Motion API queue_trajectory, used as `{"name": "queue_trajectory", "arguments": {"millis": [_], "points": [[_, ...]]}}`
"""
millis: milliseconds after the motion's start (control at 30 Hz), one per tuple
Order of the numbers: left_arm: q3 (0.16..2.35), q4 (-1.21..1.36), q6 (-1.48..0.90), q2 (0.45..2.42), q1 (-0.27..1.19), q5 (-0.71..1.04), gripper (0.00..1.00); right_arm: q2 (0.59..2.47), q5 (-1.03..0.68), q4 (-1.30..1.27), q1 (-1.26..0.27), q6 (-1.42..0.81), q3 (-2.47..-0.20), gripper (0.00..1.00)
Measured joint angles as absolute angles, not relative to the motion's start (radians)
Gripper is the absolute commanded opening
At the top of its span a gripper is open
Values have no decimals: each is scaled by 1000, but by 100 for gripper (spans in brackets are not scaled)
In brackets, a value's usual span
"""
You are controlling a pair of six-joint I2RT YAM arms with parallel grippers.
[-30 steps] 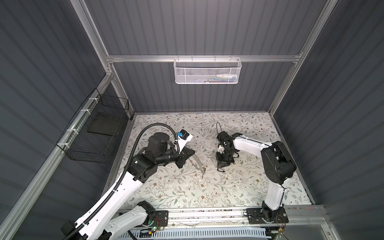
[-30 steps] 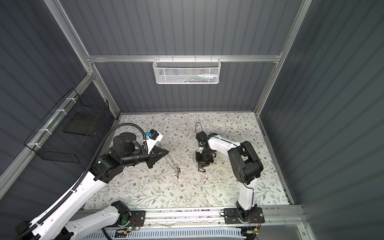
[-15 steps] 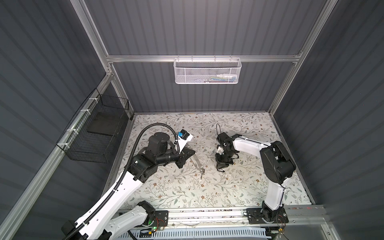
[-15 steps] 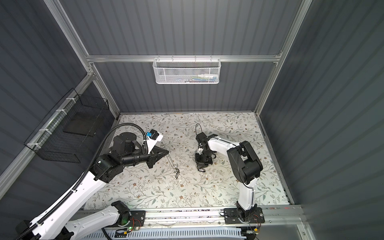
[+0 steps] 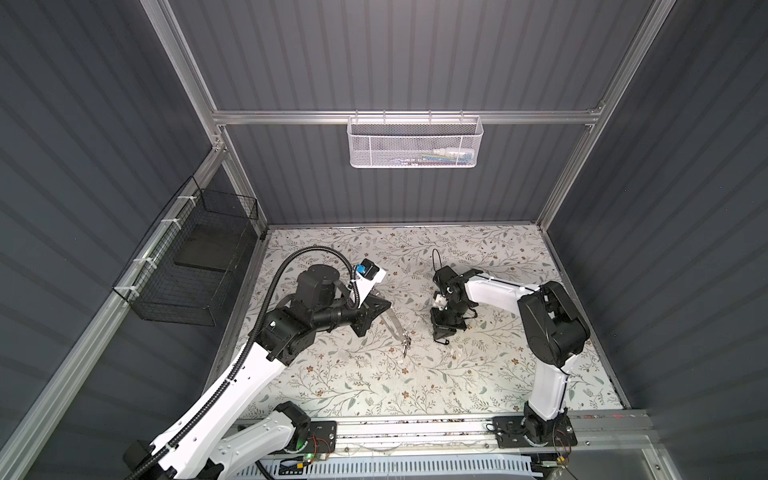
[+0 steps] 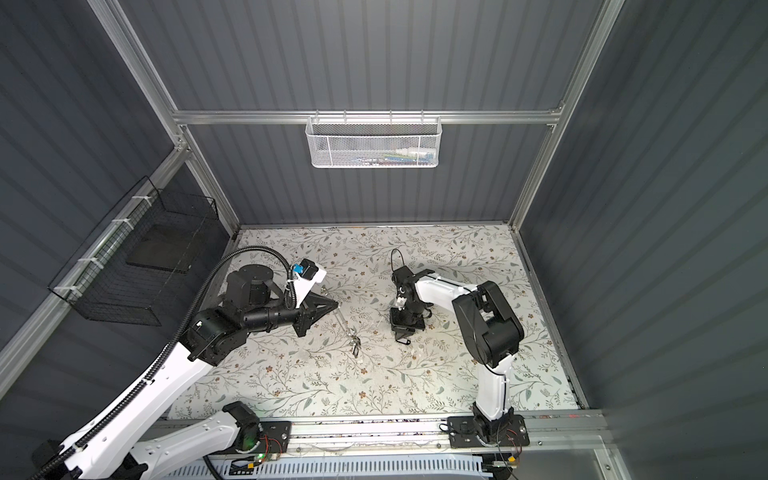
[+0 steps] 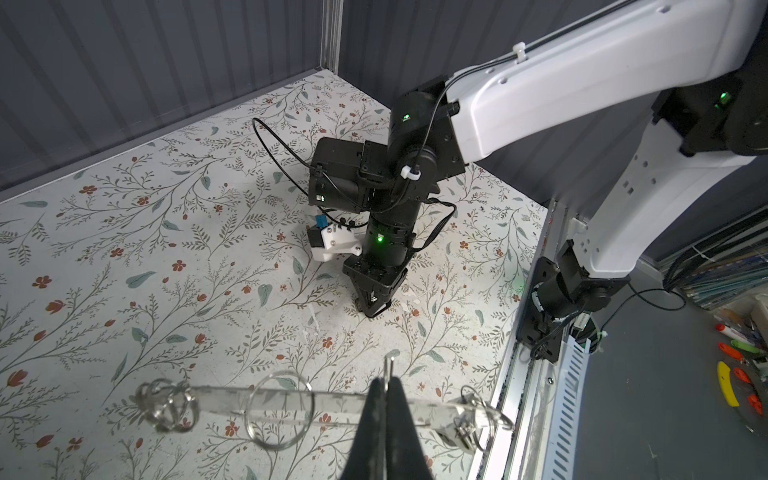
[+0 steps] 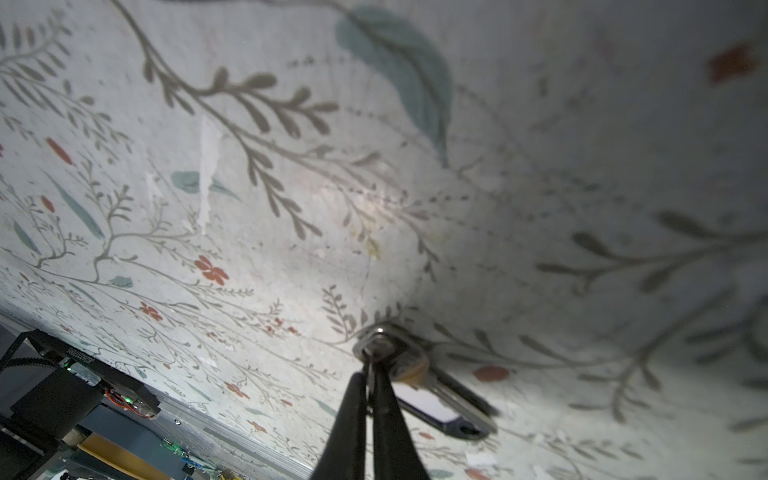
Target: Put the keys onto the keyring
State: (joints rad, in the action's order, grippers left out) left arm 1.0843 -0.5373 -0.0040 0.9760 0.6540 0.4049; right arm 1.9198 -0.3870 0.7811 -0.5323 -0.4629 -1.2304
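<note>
Left gripper point(image 7: 384, 395): the fingers are pressing together on the edge of the keyring point(image 7: 220, 401) and are carrying the plate over the table point(image 7: 166, 249). Small split rings are hanging at both ends of the plate. In both top views the keyring is slanting down from this gripper near the table's middle; whether its low end is touching cannot be told.

Right gripper point(image 8: 369, 372): the fingers are almost meeting and are pinching the metal loop of one key point(image 8: 424, 405). The key is lying flat on the table.
</note>
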Motion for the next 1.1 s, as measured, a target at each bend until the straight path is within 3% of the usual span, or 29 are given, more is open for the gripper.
{"name": "queue_trajectory", "arguments": {"millis": [1100], "points": [[1084,-537,-4,978,654,413,0,1906,-367,790,-532,-460,-1230,16]]}}
